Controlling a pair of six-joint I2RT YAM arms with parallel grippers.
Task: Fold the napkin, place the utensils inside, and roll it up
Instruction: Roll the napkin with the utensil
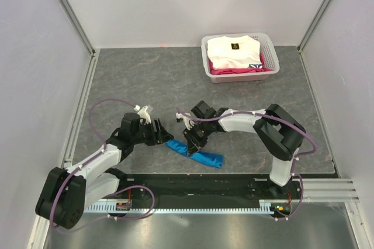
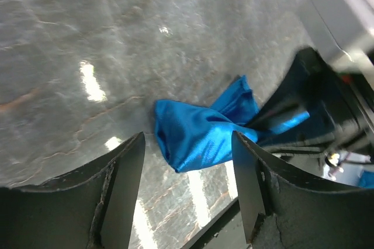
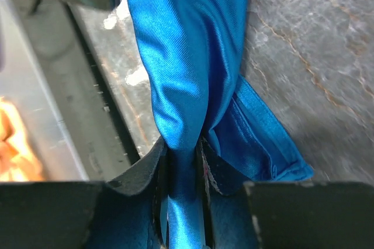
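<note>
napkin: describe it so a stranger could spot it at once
On the grey table, look near the front edge between the arms. The napkin is the bunched strip there, the only bright blue thing; the basket holds white and pink.

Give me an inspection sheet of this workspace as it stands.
Surface: grey marbled table, no spills seen.
Job's things: blue napkin bunched into a long roll near the front edge; utensils not seen.
Clutter: white basket at the far right, holding folded white and pink clothes.
Grippers: right gripper shut on the napkin; left gripper open at the napkin's left end, not gripping it.
Cables: purple cables loop along both arms, off the napkin.
Surroundings: white walls with metal frame posts; an orange thing beyond the table's front edge.
</note>
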